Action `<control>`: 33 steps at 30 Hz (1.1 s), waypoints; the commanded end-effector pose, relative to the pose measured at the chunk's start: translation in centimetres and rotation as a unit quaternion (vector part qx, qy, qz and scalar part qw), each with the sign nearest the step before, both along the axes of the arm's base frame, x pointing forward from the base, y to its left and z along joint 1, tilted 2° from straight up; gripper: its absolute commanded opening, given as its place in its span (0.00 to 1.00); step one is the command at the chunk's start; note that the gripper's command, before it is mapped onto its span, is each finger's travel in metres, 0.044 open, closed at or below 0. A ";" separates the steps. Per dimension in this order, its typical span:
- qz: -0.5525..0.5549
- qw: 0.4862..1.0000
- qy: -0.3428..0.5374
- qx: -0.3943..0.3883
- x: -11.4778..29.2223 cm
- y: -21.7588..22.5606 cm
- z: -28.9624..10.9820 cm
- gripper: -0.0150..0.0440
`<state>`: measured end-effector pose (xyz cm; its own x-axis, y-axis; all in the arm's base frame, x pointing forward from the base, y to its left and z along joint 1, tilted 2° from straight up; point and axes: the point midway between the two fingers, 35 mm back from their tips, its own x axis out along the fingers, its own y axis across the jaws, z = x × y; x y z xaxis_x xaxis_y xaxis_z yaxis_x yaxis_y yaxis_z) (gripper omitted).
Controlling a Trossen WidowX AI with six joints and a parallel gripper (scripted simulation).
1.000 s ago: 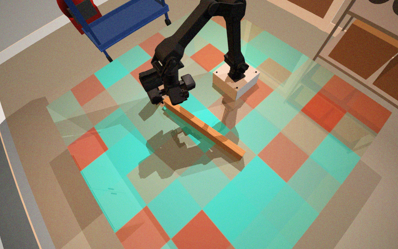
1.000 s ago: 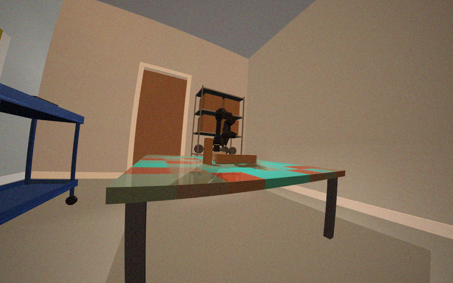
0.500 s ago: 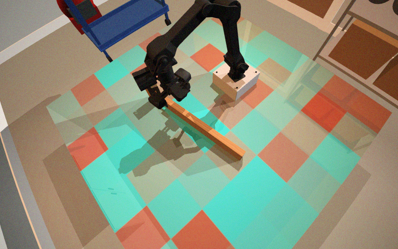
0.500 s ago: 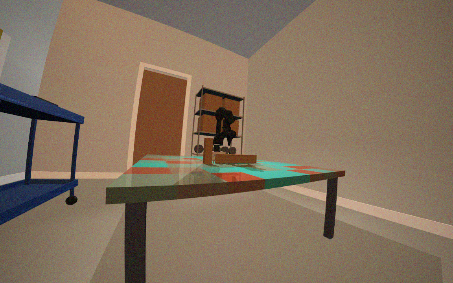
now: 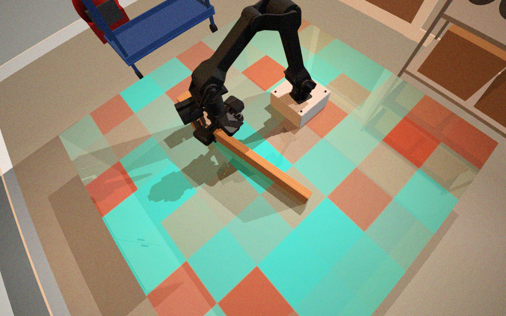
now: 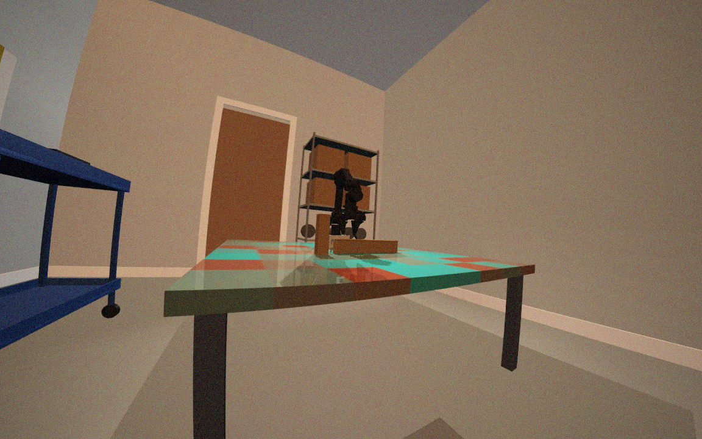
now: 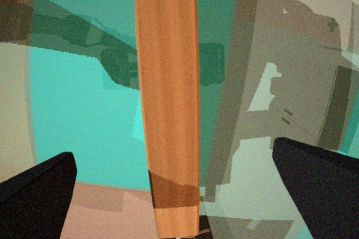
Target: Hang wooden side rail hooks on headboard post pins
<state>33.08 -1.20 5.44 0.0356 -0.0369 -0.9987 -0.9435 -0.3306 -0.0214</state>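
The wooden side rail (image 5: 263,162) (image 6: 365,246) (image 7: 170,82) lies flat on the table, its near end close to the foot of the headboard post. The post (image 5: 184,96) (image 6: 322,235) stands upright; a narrow gap shows between it and the rail in the exterior view. My gripper (image 5: 219,128) (image 6: 348,232) (image 7: 176,157) is open and empty, pointing down above the rail near its post end. In the wrist view the rail runs between the spread fingertips, touching neither. The hooks are mostly cut off at the wrist view's lower edge; the slot and pins are hidden.
The arm's pale base block (image 5: 286,102) stands behind the rail. The patchwork table (image 5: 309,251) (image 6: 222,300) carries the post, rail and base. A blue cart (image 5: 164,33) (image 6: 42,163) and a shelf rack (image 6: 378,218) stand beyond the table.
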 end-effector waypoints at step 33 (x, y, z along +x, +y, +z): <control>0.002 1.000 0.001 0.002 0.2 -0.1 -5.7 1.00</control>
<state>33.37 -1.36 0.35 0.0361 -0.0370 -0.9987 -0.9435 -0.3307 -0.0219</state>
